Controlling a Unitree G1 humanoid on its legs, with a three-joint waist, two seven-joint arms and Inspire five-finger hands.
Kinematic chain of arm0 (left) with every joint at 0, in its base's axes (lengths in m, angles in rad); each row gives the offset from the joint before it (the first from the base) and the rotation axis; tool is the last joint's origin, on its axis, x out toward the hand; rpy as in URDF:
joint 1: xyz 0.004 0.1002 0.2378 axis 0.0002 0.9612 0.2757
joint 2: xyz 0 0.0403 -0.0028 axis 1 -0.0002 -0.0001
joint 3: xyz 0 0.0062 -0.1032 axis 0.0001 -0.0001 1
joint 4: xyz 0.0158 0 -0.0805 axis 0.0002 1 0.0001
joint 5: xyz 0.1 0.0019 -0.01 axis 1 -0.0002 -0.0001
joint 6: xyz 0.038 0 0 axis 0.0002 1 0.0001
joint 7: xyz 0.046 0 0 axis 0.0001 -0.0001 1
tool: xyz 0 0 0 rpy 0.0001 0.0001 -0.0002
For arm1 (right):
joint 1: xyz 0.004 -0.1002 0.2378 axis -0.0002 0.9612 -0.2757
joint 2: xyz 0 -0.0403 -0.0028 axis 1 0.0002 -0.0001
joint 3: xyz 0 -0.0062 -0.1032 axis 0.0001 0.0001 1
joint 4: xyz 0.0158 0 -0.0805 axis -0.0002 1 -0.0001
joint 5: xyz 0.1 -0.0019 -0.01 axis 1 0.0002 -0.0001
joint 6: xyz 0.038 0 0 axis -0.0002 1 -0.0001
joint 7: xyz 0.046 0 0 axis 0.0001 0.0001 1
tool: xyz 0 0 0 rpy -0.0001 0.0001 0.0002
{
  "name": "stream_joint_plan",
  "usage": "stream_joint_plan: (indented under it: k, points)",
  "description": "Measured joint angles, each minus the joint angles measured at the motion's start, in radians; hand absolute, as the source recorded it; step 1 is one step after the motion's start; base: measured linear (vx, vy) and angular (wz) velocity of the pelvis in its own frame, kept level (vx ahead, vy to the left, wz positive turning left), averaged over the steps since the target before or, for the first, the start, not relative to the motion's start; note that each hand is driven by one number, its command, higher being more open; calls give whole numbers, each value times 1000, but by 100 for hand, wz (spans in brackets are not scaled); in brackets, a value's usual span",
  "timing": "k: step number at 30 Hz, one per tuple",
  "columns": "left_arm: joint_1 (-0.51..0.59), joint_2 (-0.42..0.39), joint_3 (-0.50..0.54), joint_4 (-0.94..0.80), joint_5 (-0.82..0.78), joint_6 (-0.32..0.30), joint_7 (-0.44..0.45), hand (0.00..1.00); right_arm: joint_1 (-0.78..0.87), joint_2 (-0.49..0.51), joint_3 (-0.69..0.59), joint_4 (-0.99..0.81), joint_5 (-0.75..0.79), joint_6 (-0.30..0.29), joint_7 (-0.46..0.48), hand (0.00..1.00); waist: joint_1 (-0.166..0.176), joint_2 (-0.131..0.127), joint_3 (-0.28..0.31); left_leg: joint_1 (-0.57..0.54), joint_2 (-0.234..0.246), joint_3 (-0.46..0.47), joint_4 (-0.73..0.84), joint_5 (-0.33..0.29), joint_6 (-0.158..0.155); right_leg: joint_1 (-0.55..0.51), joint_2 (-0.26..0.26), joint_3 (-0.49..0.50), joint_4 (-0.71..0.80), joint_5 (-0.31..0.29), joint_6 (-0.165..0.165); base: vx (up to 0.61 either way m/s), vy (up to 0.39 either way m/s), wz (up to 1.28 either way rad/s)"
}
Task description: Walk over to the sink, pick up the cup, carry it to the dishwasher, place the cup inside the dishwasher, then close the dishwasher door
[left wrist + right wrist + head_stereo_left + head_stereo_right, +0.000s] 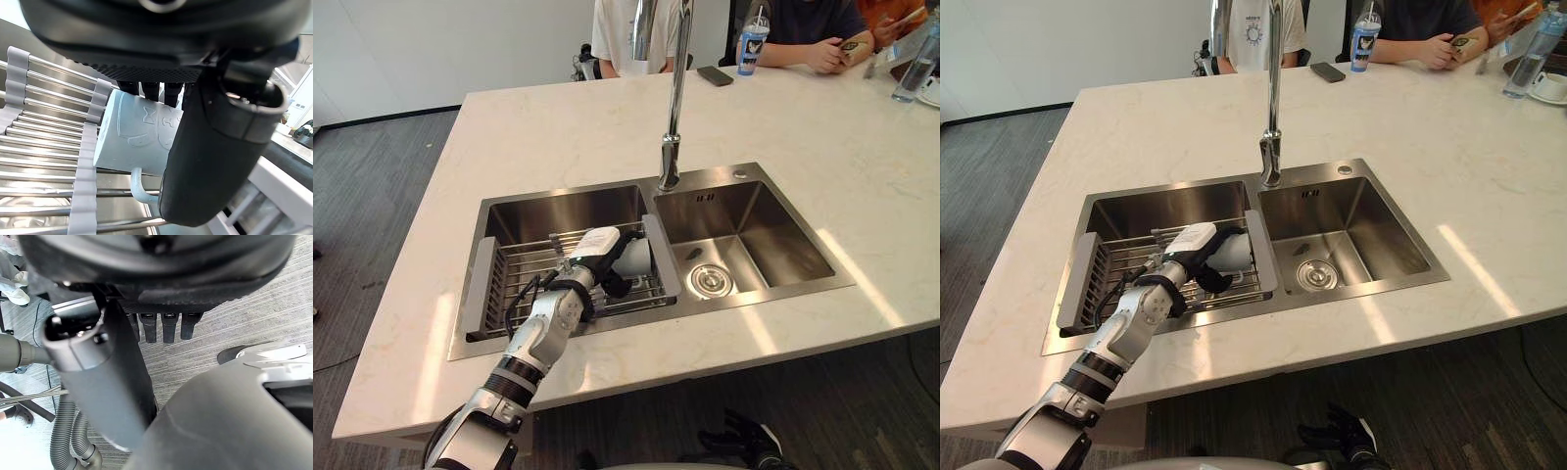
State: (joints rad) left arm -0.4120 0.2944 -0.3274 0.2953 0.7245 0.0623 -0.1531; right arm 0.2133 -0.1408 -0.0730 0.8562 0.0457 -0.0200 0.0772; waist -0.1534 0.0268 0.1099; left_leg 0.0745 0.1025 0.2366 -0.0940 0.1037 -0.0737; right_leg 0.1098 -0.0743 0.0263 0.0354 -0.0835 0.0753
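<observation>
Up close, the left wrist view shows the cup [127, 137] lying sideways on the rack [44, 161], its handle showing. The left hand [592, 259] has it between open fingers and thumb, while the right hand [171, 274] hangs slack-fingered.

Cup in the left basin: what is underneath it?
A steel roll-up rack, cup lying sideways on its bars. The left hand is about to grip it; the basin floor directly below is covered.
</observation>
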Motion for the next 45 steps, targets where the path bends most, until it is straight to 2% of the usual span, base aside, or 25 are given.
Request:
stream_joint_plan:
  k: [1, 11, 20, 23, 27, 29, 36, 40, 45]
  points:
    - [-4, 0, 7, 5, 0, 3, -1, 30, -2, -1, 0, 0, 0, 3, 2, 90, -1, 1, 3, 0, 0, 0, 0, 0, 0, 0, 0, 0, 0, 0, 0, 0, 0, 0]
    - [-15, -1, 66, 19, -58, 11, -2, 30, -11, -3, 0, 0, -1, 10, 8, 90, -10, 2, 15, -4, 0, -2, 0, -7, -2, 2, 0, -4, -10, -2, -1, 0, 0, 0]
    - [-15, 4, 38, -31, -126, 30, 3, 30, -11, -3, 0, -1, 0, 6, 5, 90, -13, 1, 22, -14, -3, -21, 1, -8, -3, 7, -2, -25, -17, -3, -3, 3, -3, 6]
    - [19, 8, 22, -96, -177, 30, 36, 30, -7, -3, 0, -1, 1, -5, 0, 90, -7, 0, 22, -18, -4, -29, 4, -8, -3, 9, -3, -33, -17, -4, -3, 19, -14, 8]
    - [122, 11, 43, -272, -256, 27, 111, 30, 3, -2, -7, -1, 6, -20, -5, 90, 12, 0, 22, -18, -4, -32, 5, -8, -3, 11, -2, -35, -16, -4, -3, 1, -4, 1]
    - [209, -10, 82, -432, -358, -12, 136, 30, 20, 8, -36, -1, 8, -31, -6, 90, 33, 0, 22, -18, -4, -33, 5, -7, -2, 12, -2, -35, -13, -4, -3, -15, -3, 0]
    - [377, -88, 192, -688, -543, -125, 183, 30, 42, 17, -62, 0, 10, -39, -6, 90, 54, -4, 18, -13, -2, -32, 0, -2, 1, 11, -1, -31, -4, -5, -3, -46, -6, -1]
    - [481, -139, 271, -728, -684, -170, 227, 30, 61, 27, -70, 1, 12, -43, -7, 90, 75, -19, 3, -12, -2, -33, 0, 0, 1, 12, -1, -32, -1, -4, -3, -27, -4, 1]
    - [589, -168, 300, -729, -871, -177, 240, 30, 72, 45, -69, 3, 13, -43, -12, 90, 89, -52, -20, -13, -3, -34, 0, 0, 1, 13, -1, -31, -1, -4, -3, 0, 0, 0]
